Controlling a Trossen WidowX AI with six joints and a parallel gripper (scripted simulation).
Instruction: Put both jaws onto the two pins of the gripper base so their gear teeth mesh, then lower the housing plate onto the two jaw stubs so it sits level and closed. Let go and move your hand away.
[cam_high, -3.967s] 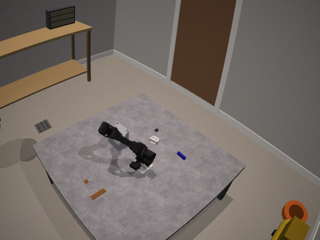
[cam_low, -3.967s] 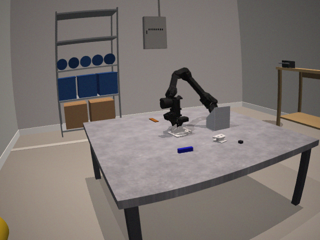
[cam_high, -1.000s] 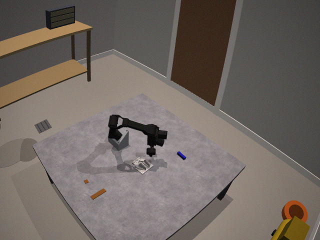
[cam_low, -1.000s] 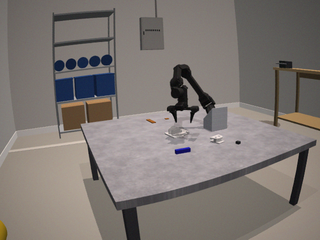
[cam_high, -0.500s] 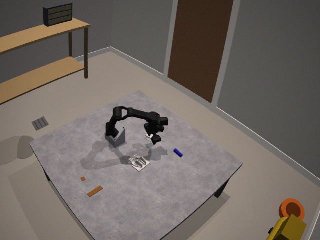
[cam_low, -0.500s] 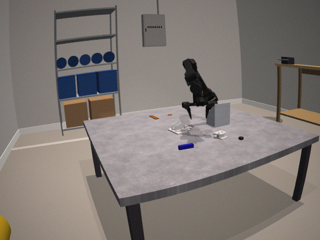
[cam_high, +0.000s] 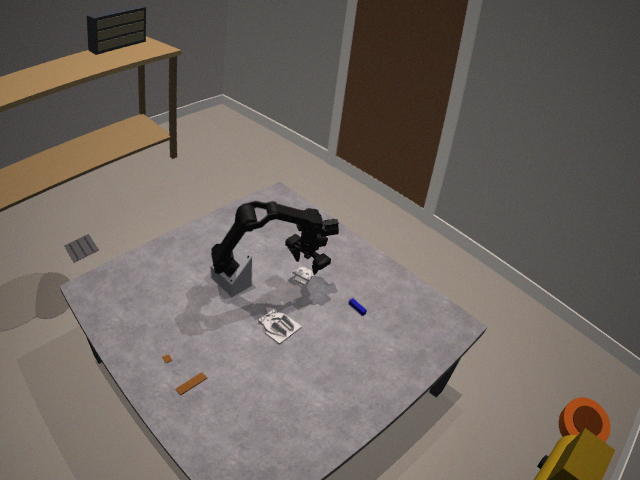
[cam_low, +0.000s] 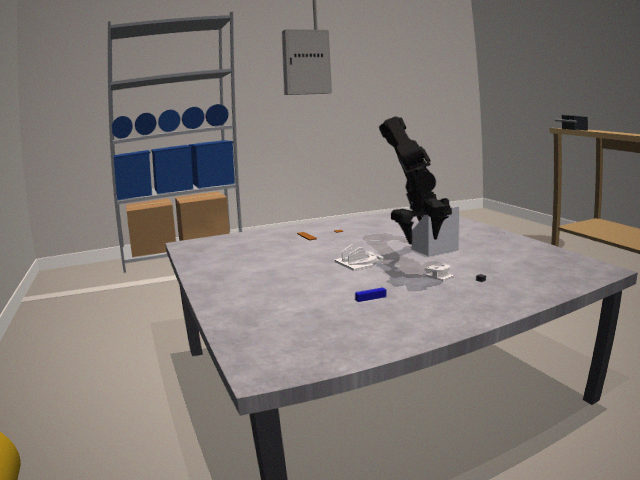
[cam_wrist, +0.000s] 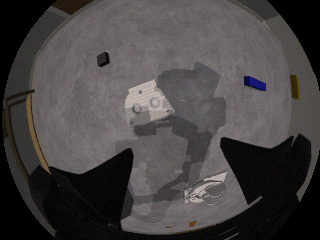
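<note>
The white gripper base (cam_high: 279, 338) (cam_low: 354, 265) lies on the table; it also shows at the bottom of the wrist view (cam_wrist: 220, 176). Two jaws (cam_high: 282, 327) lie side by side on it; their teeth are too small to judge. The white housing plate (cam_high: 304, 272) (cam_low: 439, 269) (cam_wrist: 149, 116) lies apart on the table, with two round bosses showing in the wrist view. My gripper (cam_high: 306, 265) (cam_low: 423, 240) (cam_wrist: 178, 148) is wide open and empty. It hangs above the table near the housing plate, which lies beyond the fingertips in the wrist view.
A blue block (cam_high: 357, 306) (cam_low: 370, 294) (cam_wrist: 255, 83) and a small black cube (cam_low: 480, 277) (cam_wrist: 103, 59) lie near the housing plate. An orange strip (cam_high: 191, 383) (cam_low: 307, 236) and a small orange square (cam_high: 166, 358) (cam_low: 338, 230) lie beyond the base. A grey block (cam_high: 238, 280) (cam_low: 444, 235) stands by the arm's foot.
</note>
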